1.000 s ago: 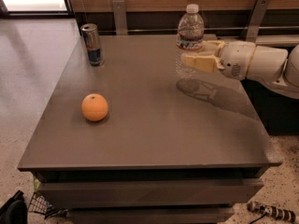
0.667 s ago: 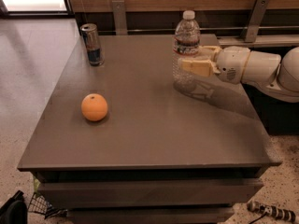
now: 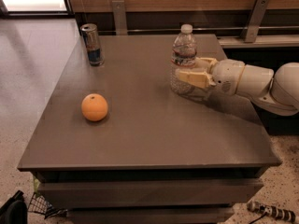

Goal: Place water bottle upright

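Note:
The water bottle (image 3: pixel 183 55) is clear and ribbed, with a white cap and a red-and-white label band. It stands upright at the back right of the grey table (image 3: pixel 140 125), its base at or just above the surface. My gripper (image 3: pixel 188 70) reaches in from the right and is shut on the bottle's lower body. One cream finger (image 3: pixel 194 78) lies across the bottle's near side, and the other sits behind it. The white arm (image 3: pixel 254 83) extends off the right edge.
A slim silver-and-blue drink can (image 3: pixel 92 45) stands at the table's back left. An orange (image 3: pixel 94 107) lies at the front left. A wooden wall with metal brackets (image 3: pixel 256 18) runs behind the table. A cable end (image 3: pixel 271 211) lies on the floor at the lower right.
My gripper has moved down with the upright bottle in it. The can and orange have not moved.

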Action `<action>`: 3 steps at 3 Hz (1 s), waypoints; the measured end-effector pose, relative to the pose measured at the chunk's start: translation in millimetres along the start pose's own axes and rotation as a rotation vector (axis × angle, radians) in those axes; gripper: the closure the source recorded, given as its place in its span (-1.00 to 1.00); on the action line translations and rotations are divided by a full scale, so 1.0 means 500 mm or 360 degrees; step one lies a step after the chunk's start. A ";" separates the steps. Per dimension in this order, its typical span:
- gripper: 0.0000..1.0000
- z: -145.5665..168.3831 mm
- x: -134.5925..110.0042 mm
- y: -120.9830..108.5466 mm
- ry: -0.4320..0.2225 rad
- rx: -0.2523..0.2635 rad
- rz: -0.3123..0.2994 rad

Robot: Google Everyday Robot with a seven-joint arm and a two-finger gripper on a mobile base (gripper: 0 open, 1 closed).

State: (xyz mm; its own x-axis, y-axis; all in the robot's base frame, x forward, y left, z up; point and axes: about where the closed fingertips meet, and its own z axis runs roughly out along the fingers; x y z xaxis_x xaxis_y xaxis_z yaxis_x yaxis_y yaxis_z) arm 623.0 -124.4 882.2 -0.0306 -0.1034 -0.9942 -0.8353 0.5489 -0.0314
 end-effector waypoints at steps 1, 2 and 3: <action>1.00 -0.001 0.010 0.001 -0.0038 0.0022 0.0030; 0.70 0.003 0.010 0.003 -0.0042 0.0019 0.0032; 0.25 0.007 0.009 0.006 -0.0042 0.0012 0.0030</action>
State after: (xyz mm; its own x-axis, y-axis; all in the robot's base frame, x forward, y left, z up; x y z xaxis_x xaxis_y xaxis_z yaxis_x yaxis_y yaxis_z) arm 622.2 -120.2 877.3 -0.0318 -0.0708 -0.9970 -0.8307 0.5566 -0.0130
